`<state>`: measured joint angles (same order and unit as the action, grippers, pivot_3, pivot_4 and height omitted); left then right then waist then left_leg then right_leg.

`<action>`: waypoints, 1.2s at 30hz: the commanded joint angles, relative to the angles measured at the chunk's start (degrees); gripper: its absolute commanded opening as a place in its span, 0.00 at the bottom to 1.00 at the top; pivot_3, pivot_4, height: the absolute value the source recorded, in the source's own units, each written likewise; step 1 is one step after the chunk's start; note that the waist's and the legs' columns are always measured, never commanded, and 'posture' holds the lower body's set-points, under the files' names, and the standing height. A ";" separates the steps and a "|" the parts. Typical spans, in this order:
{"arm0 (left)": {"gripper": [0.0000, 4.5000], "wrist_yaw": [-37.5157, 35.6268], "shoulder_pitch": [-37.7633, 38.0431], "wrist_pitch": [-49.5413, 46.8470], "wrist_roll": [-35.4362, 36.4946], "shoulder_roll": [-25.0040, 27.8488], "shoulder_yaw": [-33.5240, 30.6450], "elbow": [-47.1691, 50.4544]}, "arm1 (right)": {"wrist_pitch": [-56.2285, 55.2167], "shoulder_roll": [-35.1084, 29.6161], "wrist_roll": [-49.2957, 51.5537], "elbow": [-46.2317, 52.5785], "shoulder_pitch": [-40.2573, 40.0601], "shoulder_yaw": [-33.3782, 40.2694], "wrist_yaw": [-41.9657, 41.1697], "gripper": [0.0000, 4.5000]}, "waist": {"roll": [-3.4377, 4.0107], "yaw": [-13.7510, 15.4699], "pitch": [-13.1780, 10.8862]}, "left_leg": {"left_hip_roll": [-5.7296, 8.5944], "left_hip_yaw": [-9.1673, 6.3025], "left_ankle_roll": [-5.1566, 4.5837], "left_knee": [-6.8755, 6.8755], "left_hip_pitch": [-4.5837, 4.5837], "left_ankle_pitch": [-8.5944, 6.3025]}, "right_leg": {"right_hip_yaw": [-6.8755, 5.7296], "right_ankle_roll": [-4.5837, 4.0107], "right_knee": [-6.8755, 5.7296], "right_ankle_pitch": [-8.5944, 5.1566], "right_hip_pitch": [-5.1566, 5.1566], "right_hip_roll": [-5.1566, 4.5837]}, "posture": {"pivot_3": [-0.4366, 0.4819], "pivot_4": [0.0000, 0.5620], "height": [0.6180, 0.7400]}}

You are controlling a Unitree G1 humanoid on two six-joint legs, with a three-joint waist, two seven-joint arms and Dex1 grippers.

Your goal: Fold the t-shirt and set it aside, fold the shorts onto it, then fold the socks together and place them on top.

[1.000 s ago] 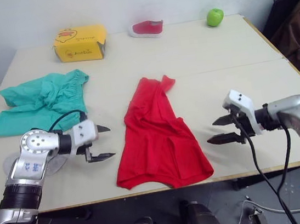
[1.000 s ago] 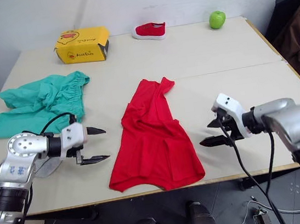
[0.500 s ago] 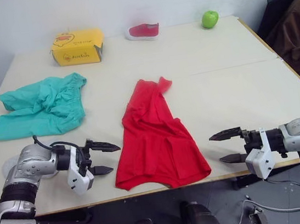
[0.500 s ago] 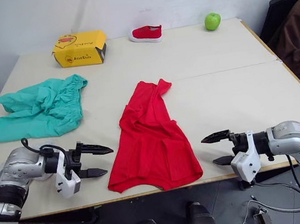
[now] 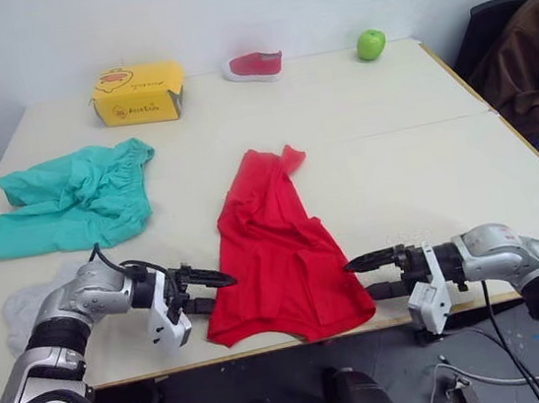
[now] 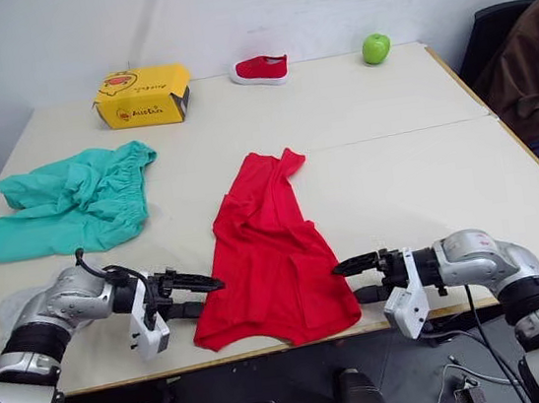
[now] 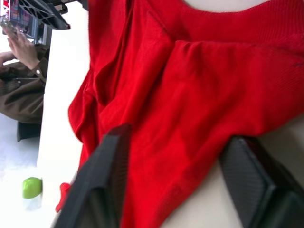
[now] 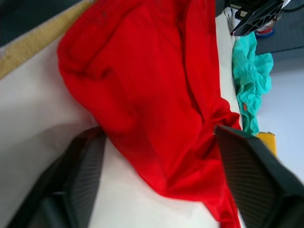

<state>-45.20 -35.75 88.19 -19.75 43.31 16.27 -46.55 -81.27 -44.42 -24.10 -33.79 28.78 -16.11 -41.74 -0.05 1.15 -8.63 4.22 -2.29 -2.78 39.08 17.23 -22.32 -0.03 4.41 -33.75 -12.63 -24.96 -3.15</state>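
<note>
At the near edge of the desk (image 5: pixel 413 158), my left pincer (image 5: pixel 208 291) and right pincer (image 5: pixel 368 277) have moved level just above the desk and closed in on the t-shirt (image 5: pixel 278 250), one at each near corner of its hem. Both pincers are spread open and hold nothing; in the wrist views, each pair of fingers brackets red cloth, with the tips at or just over the hem edge. The t-shirt lies crumpled lengthwise at the middle of the desk, collar end pointing away from me. The shorts (image 5: pixel 75 195) lie well apart to my left, unfolded, and a grey sock (image 5: pixel 27 305) sits beside my left forearm. I judge this as the approach for the first fold: closing on both hem corners comes next. Risk: gathering only the top layer, or missing the thin edge against the desk.
</note>
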 commanded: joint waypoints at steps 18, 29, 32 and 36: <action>0.00 -3.03 26.95 -35.56 31.92 17.21 5.12 49.76 | 33.04 -15.02 37.90 35.97 -20.89 -1.62 -6.70 0.01 | 0.31 0.22 -0.30 | -0.09 0.16 -0.13 0.01 0.60 -0.12 | 0.17 -0.05 0.07 -0.03 -0.58 -0.01 | 0.48 0.27 1.00; 0.00 -2.90 31.90 -50.10 37.44 12.98 -4.07 52.24 | 42.47 -16.11 43.13 47.98 -29.81 7.32 -8.83 0.01 | 0.37 0.20 -0.55 | -0.09 0.09 -0.39 0.03 0.59 -0.34 | 0.09 -0.05 0.28 -0.03 -0.55 0.07 | 0.48 0.27 1.00; 0.00 -1.86 27.64 -55.64 38.19 8.55 -7.27 45.88 | 46.60 -13.38 44.12 43.67 -22.93 8.68 -9.75 0.01 | 0.33 0.17 -0.74 | -0.08 0.11 -0.36 0.06 0.52 -0.33 | 0.09 -0.03 0.26 -0.02 -0.52 0.09 | 0.48 0.27 1.00; 0.00 -0.10 20.99 -66.98 40.99 3.64 -11.17 42.02 | 61.13 -11.40 50.12 43.23 -14.03 9.07 -12.03 0.01 | 0.28 0.22 -0.86 | -0.09 0.01 0.13 0.05 0.52 -0.11 | 0.00 -0.03 0.24 -0.02 -0.56 0.12 | 0.48 0.27 1.00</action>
<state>-46.84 -12.68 26.00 18.47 47.81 8.17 -4.11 -26.58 -56.15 21.95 8.19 12.47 -8.49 -52.95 0.23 1.38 -9.49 4.12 -2.35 -2.62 39.13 17.86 -22.42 -0.07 4.38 -33.49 -12.64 -25.57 -3.03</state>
